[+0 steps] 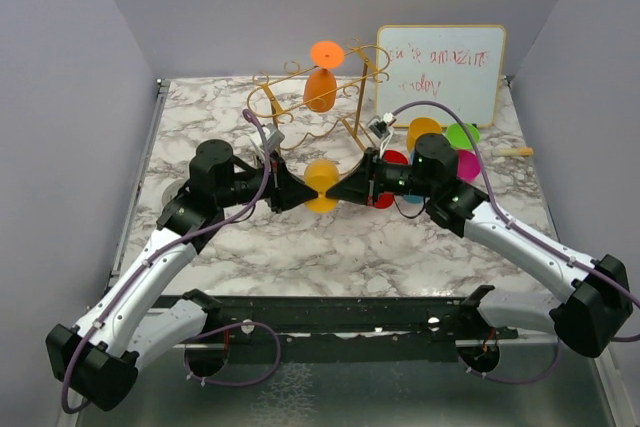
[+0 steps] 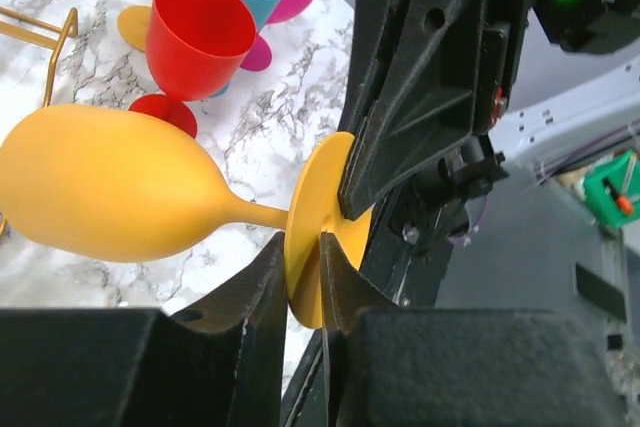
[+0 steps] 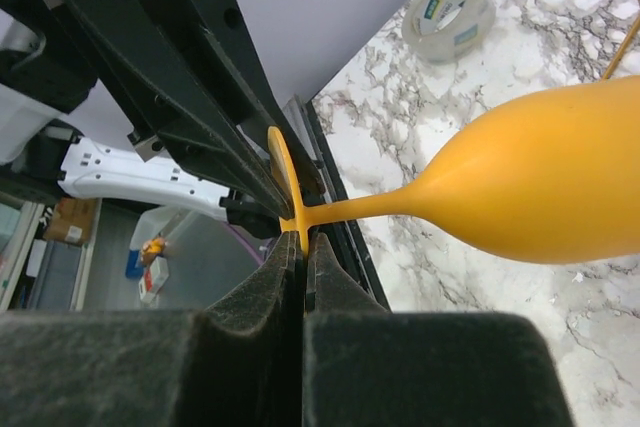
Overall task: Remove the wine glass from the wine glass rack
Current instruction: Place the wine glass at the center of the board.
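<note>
The yellow plastic wine glass (image 1: 322, 179) hung sideways over the marble desk (image 1: 300, 247), on the near side of the gold wire rack (image 1: 354, 132). The right fingers (image 3: 345, 292) pinched its foot tight; the left fingers (image 2: 255, 292) stood slightly parted around it. We feared that thin rim grip might slip.

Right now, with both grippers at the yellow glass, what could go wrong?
The right gripper pinches the yellow glass only at its thin foot; the bowl sticks out sideways, so it may tilt or slip. The left gripper straddles the same foot; pulling away could knock it. The coloured glasses stand close by and could be hit.
</note>
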{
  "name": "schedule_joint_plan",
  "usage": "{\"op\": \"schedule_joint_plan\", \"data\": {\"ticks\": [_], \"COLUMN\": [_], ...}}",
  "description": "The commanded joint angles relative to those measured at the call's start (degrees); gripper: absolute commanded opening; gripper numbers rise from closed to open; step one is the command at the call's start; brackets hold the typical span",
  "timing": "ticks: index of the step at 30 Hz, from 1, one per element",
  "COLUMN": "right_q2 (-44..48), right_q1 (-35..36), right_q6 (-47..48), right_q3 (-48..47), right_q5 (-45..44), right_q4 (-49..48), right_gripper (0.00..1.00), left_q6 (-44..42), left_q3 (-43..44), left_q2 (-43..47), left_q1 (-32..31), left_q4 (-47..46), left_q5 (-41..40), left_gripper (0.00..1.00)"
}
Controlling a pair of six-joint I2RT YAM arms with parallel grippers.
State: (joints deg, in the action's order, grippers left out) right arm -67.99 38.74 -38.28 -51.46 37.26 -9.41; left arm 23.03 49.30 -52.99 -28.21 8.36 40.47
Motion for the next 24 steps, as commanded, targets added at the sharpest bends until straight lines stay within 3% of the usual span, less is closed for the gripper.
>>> {"op": "schedule_joint_plan", "data": {"ticks": [1,7,15,24], "right_q2": [2.06,2.91,3.80,2.32], "right_q1": [0.19,0.19,0.22,0.24], "right_q6": [1.90,4.04,4.39,3.20], "right_q3": [0.30,0.70,1.59,1.65], "right_q5": [1.05,6.74,6.05,7.26], "right_q4": [-2.07,-2.47,-3.29,-4.82], "right_gripper": [0.01,0.00,0.00,0.01], "left_q6": [-12.77,-13.60,-12.58,-7.89], "left_q3": [4.12,3.69,2.97,0.48], "left_q2": [1.18,2.05,2.32,2.21], "left_q1": [0.00,0.08,0.08,0.08], "left_q4": [12.79,11.50,8.93,3.43], "left_q5": [7.86,12.32,18.07,18.00], "left_gripper": [0.15,0.14,0.19,0.19]}}
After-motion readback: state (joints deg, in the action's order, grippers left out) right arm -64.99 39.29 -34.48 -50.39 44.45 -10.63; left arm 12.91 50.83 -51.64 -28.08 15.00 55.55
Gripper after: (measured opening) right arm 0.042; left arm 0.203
